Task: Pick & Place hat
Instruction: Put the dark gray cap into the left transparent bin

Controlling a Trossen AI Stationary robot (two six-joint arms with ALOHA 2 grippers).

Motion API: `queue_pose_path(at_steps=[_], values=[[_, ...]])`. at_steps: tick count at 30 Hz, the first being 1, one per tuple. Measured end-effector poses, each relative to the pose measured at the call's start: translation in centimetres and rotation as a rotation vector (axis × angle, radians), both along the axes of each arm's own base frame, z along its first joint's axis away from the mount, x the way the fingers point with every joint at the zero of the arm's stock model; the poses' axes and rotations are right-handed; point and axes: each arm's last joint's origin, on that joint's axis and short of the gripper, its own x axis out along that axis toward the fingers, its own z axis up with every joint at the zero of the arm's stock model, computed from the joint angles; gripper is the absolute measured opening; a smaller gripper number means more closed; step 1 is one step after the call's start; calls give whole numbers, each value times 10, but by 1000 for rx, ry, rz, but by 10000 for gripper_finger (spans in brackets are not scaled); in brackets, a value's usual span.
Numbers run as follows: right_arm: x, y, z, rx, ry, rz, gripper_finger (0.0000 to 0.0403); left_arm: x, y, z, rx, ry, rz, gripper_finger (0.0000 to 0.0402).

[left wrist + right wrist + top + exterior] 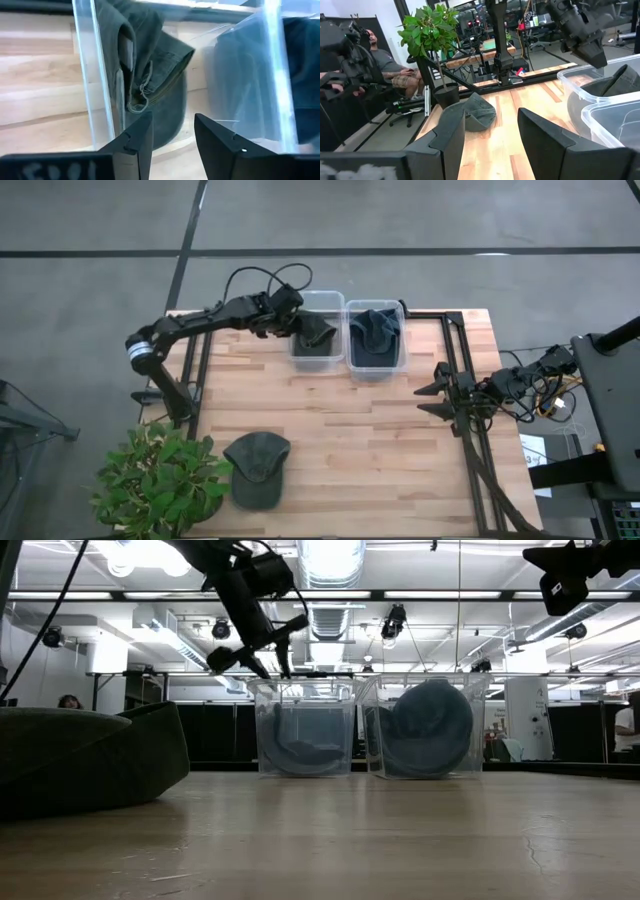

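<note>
Left gripper (303, 323), fingers apart, hangs over the upper-centre clear plastic bin (318, 361) holding a dark green cap (318, 335); right gripper (428, 400) waits open at right.

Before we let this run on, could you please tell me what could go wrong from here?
1. The left gripper hovers open at the rim of the left bin; lowering further, its fingers may strike the clear wall.
2. The green hat in that bin lies crumpled against the wall, so a strap might snag on a finger.
3. The hat on the table lies beside the plant; reaching for it could brush the leaves.
</note>
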Motion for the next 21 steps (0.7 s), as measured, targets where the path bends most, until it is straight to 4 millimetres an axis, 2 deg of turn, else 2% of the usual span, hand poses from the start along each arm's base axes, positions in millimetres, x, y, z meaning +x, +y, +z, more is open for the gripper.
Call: queue_pose_path(at_steps=[5,9,17,21], values=[[0,0,0,2,1,0,178,-6,-3,25,43,-66,-12,135],[0,0,0,4,2,0,178,-6,-20,54,91,-146,-145,135],[0,0,-1,-1,8,0,180,-6,-98,91,131,-263,-425,135],[0,0,-1,-1,9,0,179,-8,-136,99,132,-296,-523,135]])
